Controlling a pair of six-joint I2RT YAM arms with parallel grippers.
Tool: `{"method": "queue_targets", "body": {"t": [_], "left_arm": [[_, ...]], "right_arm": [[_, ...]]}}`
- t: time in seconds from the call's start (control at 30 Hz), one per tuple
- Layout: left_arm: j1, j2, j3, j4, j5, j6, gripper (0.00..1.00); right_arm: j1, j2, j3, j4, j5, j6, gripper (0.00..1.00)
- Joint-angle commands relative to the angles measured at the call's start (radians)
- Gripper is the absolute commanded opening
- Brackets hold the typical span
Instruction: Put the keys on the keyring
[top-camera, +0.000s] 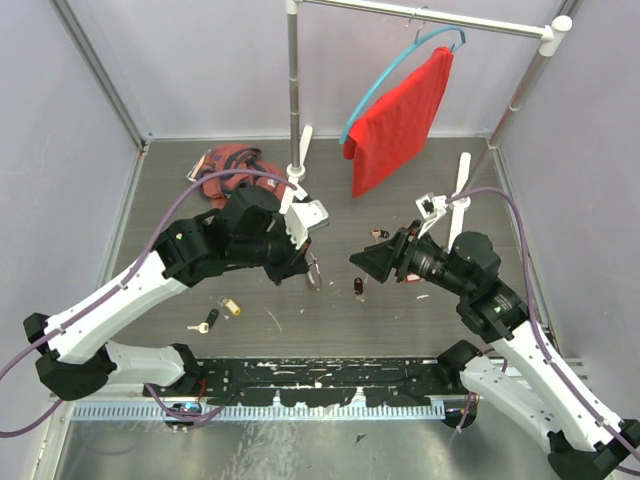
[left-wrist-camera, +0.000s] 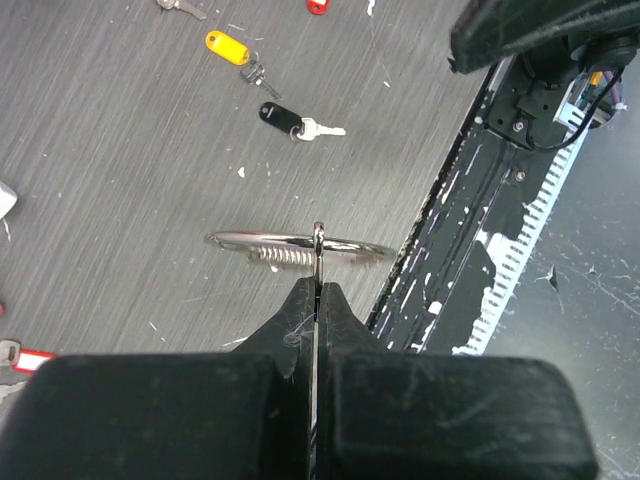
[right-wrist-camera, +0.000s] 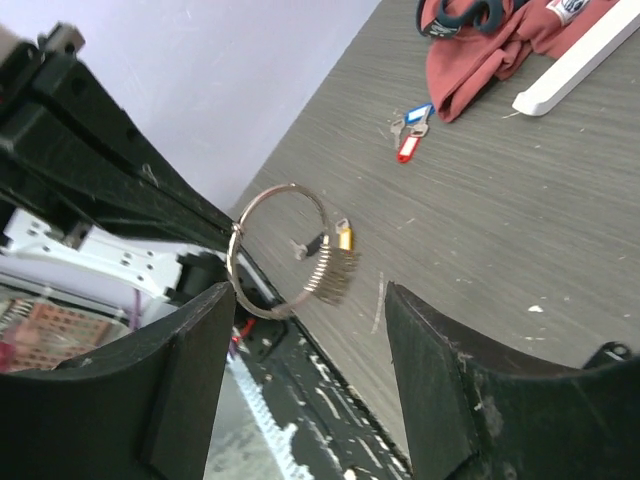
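Observation:
My left gripper (left-wrist-camera: 318, 292) is shut on the keyring (left-wrist-camera: 300, 243), a thin silver wire ring with a coiled stretch, held edge-up above the table. In the top view the keyring (top-camera: 314, 274) hangs between both arms. My right gripper (right-wrist-camera: 310, 300) is open and empty, its black fingers (right-wrist-camera: 440, 380) standing either side of the keyring (right-wrist-camera: 275, 250) seen a little beyond them. A yellow-tagged key (left-wrist-camera: 227, 45) and a black-tagged key (left-wrist-camera: 283, 116) lie on the table. Keys with blue and red tags (right-wrist-camera: 410, 130) lie farther off. Dark-tagged keys (top-camera: 359, 288) lie near my right gripper (top-camera: 360, 262).
A crumpled red cloth (top-camera: 228, 170) lies at the back left. A clothes rack pole (top-camera: 293, 90) stands behind the centre, with a red shirt (top-camera: 400, 120) on a blue hanger. The black and white rail (top-camera: 320, 385) runs along the near edge.

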Motion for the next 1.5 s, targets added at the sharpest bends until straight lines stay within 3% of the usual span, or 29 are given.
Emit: {"method": "queue_targets", "body": {"t": [0.0,0.3,0.5,1.17,1.47], "left_arm": [[-0.017,-0.014,0.049,-0.004,-0.008,0.053,0.00],[-0.050,0.068,0.139,-0.061,-0.053,0.121,0.00],[-0.060,0.083,0.148,-0.065,-0.071,0.141,0.00],[-0.084,0.074,0.138,-0.062,-0.059,0.168,0.00],[-0.090,0.070,0.140,-0.057,-0.071,0.169,0.00]], "right_arm": [[0.019,0.003,0.018,0.114,0.046,0.256,0.67],[0.117,0.024,-0.005,0.146,0.202,0.407,0.67],[0.236,0.075,-0.012,0.209,0.302,0.425,0.67],[0.303,0.175,0.009,0.259,0.323,0.435,0.46],[0.309,0.197,0.009,0.258,0.300,0.440,0.43]]}}
